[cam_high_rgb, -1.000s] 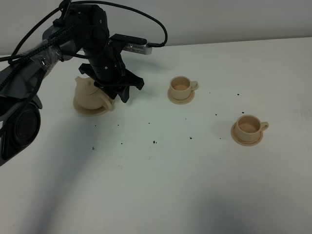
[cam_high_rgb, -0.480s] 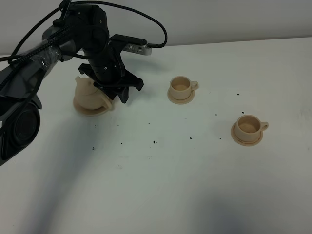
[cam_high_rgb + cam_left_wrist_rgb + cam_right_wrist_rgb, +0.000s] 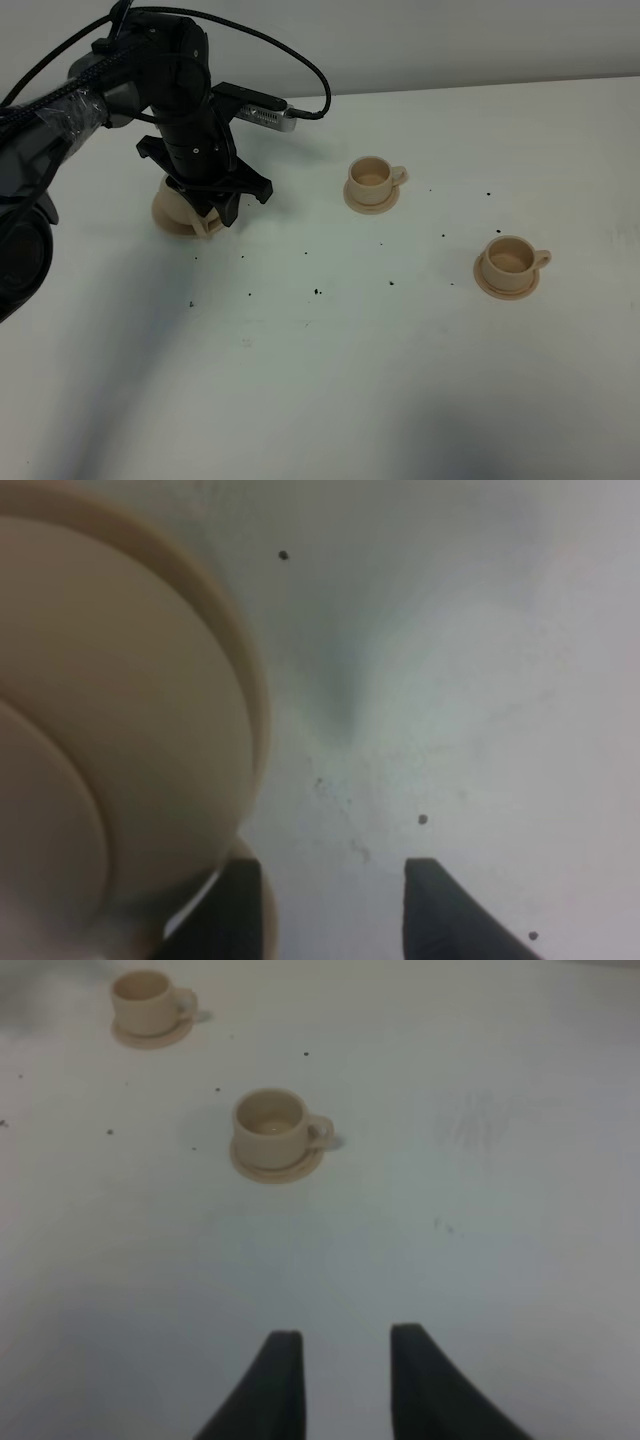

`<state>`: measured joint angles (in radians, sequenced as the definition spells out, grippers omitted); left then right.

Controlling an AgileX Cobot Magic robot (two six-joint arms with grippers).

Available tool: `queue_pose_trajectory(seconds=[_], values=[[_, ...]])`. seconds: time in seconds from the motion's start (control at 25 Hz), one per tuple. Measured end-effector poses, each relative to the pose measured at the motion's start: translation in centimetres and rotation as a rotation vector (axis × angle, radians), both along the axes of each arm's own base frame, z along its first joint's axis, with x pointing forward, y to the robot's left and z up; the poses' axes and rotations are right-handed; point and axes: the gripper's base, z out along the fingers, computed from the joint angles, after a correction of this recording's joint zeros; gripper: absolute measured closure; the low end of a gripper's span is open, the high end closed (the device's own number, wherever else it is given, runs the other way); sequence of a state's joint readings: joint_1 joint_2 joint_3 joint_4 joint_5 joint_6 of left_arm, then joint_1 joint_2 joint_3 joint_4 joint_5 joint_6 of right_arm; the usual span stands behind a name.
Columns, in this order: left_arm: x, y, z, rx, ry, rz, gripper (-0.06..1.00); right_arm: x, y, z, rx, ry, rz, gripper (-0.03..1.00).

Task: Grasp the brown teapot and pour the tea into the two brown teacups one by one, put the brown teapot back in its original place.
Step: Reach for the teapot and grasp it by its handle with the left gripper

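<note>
- Teapot sits upright on its saucer, mostly hidden under the left arm in the high view.
- Left end effector is right above the teapot and released. Its jaws are apart with only bare table between them.
- One finger is tight against the teapot's side, about where the handle should be. The wrist view is too close to show the handle clearly.
- Step in hand, as I read it: get the grip on the handle.
  - Shift so the handle sits between the jaws, not beside one.
  - Clench low on the loop and keep the teapot level.
  - Lift straight up so the saucer isn't dragged.
- Near cup is well apart from the teapot, toward the right arm's side. Far cup is further out again. Both are on saucers, and no dark tea shows in either.
- Right end effector is released and idle, well away from the teapot and short of the far cup.
- Risk: an off-centre grip lets the teapot swing and the lid slip during the pour.
</note>
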<state>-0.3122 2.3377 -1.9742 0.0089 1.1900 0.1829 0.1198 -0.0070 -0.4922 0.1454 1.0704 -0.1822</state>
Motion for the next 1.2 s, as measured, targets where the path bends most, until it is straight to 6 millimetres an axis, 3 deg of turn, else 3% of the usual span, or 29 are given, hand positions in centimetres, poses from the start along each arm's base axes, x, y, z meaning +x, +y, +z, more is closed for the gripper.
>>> queue_pose_trajectory(seconds=[0.4, 0.76, 1.2], values=[[-1.4, 0.5, -1.3, 0.03, 0.07, -0.009, 0.56, 0.0, 0.0, 0.0, 0.0, 0.0, 0.0, 0.72], [-1.8, 1.1, -0.4, 0.072, 0.051, -0.025, 0.56, 0.0, 0.0, 0.0, 0.0, 0.0, 0.0, 0.72], [-2.2, 2.2, -1.3, 0.095, 0.084, -0.011, 0.56, 0.0, 0.0, 0.0, 0.0, 0.0, 0.0, 0.72]])
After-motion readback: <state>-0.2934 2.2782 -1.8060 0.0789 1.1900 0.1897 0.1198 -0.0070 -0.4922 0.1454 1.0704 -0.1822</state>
